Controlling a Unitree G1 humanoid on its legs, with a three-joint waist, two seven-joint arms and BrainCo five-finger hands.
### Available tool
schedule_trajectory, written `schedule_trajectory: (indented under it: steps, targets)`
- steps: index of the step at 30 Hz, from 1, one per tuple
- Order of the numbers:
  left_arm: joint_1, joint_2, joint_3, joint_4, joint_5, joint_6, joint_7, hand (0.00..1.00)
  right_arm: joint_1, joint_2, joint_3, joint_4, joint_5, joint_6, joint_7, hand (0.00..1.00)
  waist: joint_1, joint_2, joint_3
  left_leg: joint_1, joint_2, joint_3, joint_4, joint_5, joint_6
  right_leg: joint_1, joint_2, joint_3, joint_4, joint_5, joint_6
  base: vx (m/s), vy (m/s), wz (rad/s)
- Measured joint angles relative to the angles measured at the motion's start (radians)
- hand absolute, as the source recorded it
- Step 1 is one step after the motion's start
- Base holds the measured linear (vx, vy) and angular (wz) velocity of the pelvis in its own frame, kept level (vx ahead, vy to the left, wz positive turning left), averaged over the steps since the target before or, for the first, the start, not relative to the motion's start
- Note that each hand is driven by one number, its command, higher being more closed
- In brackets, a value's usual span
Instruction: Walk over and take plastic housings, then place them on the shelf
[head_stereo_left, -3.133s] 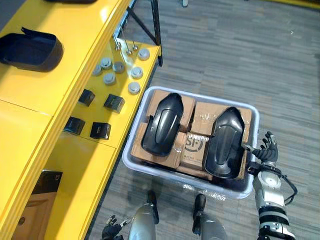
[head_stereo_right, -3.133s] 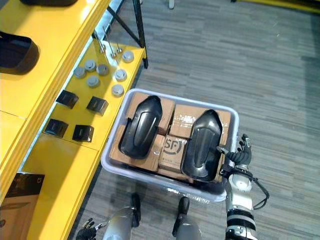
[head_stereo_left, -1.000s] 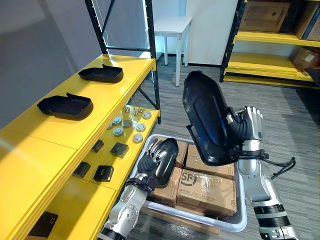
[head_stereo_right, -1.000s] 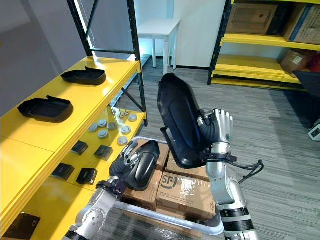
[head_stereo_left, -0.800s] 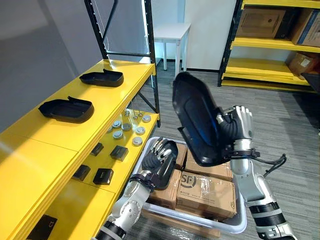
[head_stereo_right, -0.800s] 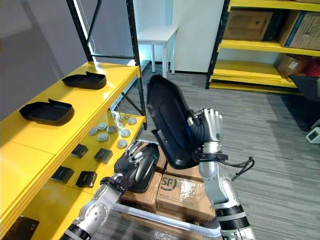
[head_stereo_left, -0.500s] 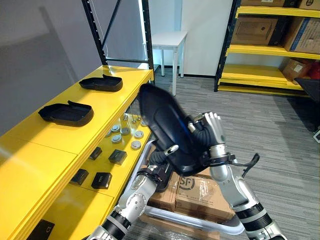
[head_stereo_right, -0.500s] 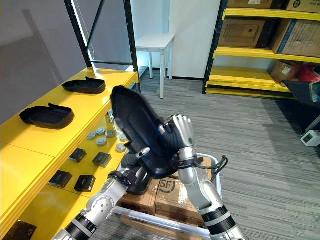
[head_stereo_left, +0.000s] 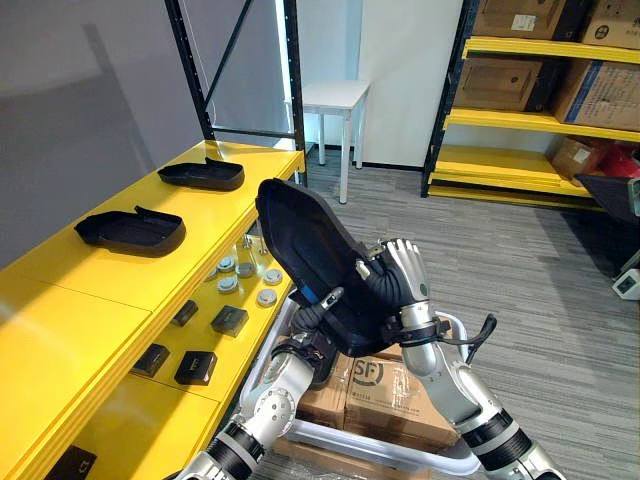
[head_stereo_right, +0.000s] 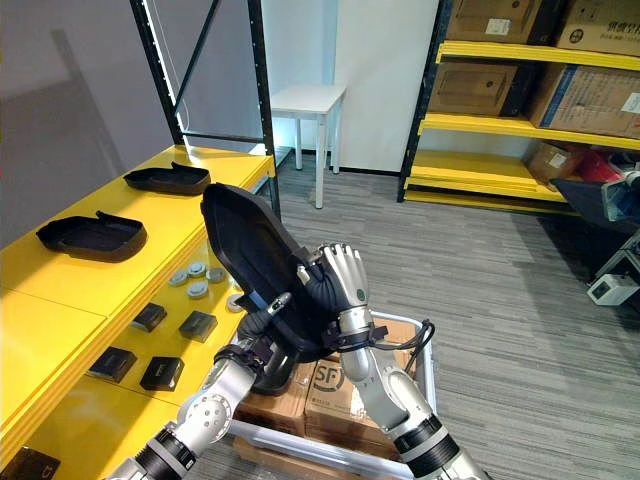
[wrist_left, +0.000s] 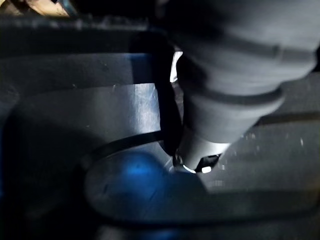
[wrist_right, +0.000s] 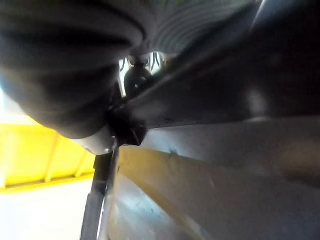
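Now | right hand (head_stereo_left: 398, 285) clamped on raised housing (head_stereo_left: 305, 250); left hand (head_stereo_left: 312, 352) beneath, half hidden, grip unreadable

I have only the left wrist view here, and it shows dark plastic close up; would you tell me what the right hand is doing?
Observer: The right hand is curled round a black housing, holding it tilted above the bin.
Operator: Is anything on the shelf yet?
Observer: Yes, a nearer housing and a farther housing lie apart on the yellow shelf.
Operator: Where is the left hand?
Observer: Raised above the bin, at the held housing's left edge, the left hand is partly behind that black housing.
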Motion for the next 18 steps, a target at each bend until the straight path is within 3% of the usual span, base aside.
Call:
schedule_trajectory:
  steps: [1,2,6,7,8,9,10,11,13,14,16,17,18]
  targets:
    - [0.018,-0.003,0.002,-0.021,0.020,-0.004,0.002,1.00,0.026,-0.001,0.002,-0.022,0.017,-0.002,-0.015,1.00,0.006,-0.003,0.002,-0.031,0.000,-0.043,0.014,0.005,-0.002,0.000,0.001,-0.039,0.003,-0.004,-0.005,-0.03,-0.031,0.90]
    - [0.032,-0.004,0.008,-0.032,0.035,-0.005,0.005,1.00,0.048,-0.002,0.005,-0.030,0.023,-0.008,-0.023,0.00,0.015,-0.004,0.007,-0.053,0.000,-0.079,0.029,0.008,-0.006,0.001,0.002,-0.072,0.013,-0.013,-0.008,-0.02,-0.050,1.30]
    - [0.081,-0.009,0.070,-0.080,0.108,-0.013,0.010,1.00,0.100,-0.006,0.023,-0.030,0.147,-0.062,-0.026,0.00,0.076,0.000,0.053,-0.147,0.003,-0.280,0.034,0.050,-0.033,0.010,0.001,-0.303,0.130,-0.113,-0.020,-0.05,-0.089,1.56]
    - [0.092,-0.009,0.082,-0.091,0.120,-0.014,0.011,1.00,0.096,-0.005,0.031,-0.024,0.175,-0.074,-0.026,0.00,0.082,-0.001,0.054,-0.162,0.015,-0.257,0.027,0.048,-0.030,0.012,0.000,-0.342,0.137,-0.120,-0.022,-0.04,-0.112,1.87]
    - [0.107,-0.011,0.104,-0.115,0.137,-0.014,0.014,1.00,0.084,-0.004,0.041,-0.011,0.215,-0.093,-0.026,0.00,0.082,-0.005,0.058,-0.205,0.042,-0.147,0.046,0.023,0.014,0.023,-0.004,-0.427,0.131,-0.124,-0.021,-0.03,-0.085,1.95]
    - [0.113,-0.016,0.134,-0.134,0.152,-0.015,0.017,1.00,0.057,-0.003,0.049,0.018,0.251,-0.119,-0.024,0.00,0.089,-0.003,0.062,-0.251,0.082,0.037,0.076,0.006,0.058,0.032,-0.011,-0.502,0.122,-0.124,-0.021,-0.01,-0.058,1.94]
    - [0.116,-0.020,0.154,-0.142,0.158,-0.018,0.020,1.00,0.041,0.001,0.055,0.037,0.263,-0.125,-0.016,0.00,0.088,0.000,0.064,-0.264,0.105,0.133,0.090,-0.003,0.072,0.036,-0.015,-0.534,0.122,-0.125,-0.018,0.01,0.003,1.59]
    - [0.127,-0.026,0.199,-0.162,0.167,-0.027,0.024,1.00,0.007,0.011,0.074,0.070,0.292,-0.136,0.000,0.00,0.090,0.003,0.063,-0.280,0.153,0.322,0.119,-0.010,0.083,0.046,-0.019,-0.587,0.123,-0.126,-0.011,0.04,0.028,1.11]
    - [0.149,-0.038,0.249,-0.206,0.177,-0.048,0.025,1.00,-0.001,0.030,0.075,0.081,0.328,-0.148,0.029,0.00,0.096,0.003,0.062,-0.289,0.202,0.516,0.164,-0.006,0.088,0.071,-0.031,-0.664,0.124,-0.130,0.012,0.09,0.072,1.25]
    - [0.189,-0.047,0.285,-0.250,0.201,-0.060,0.025,1.00,0.007,0.051,0.077,0.085,0.353,-0.158,0.058,0.00,0.097,0.005,0.060,-0.292,0.198,0.557,0.173,0.015,0.114,0.079,-0.048,-0.696,0.130,-0.135,0.026,0.12,0.105,1.05]
    - [0.270,-0.053,0.339,-0.316,0.256,-0.061,0.021,1.00,0.026,0.096,0.089,0.092,0.399,-0.169,0.105,0.00,0.119,0.005,0.054,-0.294,0.169,0.548,0.176,0.076,0.123,0.101,-0.081,-0.717,0.152,-0.142,0.051,0.19,0.154,0.55]
    - [0.325,-0.053,0.381,-0.351,0.302,-0.060,0.019,1.00,0.046,0.143,0.097,0.116,0.424,-0.178,0.141,0.00,0.134,-0.013,0.045,-0.300,0.136,0.547,0.189,0.065,0.112,0.102,-0.123,-0.723,0.177,-0.143,0.055,0.25,0.177,0.42]
    - [0.344,-0.055,0.403,-0.361,0.332,-0.060,0.020,1.00,0.052,0.163,0.102,0.125,0.446,-0.179,0.157,0.00,0.136,-0.021,0.041,-0.308,0.118,0.537,0.202,0.047,0.124,0.103,-0.145,-0.725,0.194,-0.140,0.058,0.35,0.243,0.70]
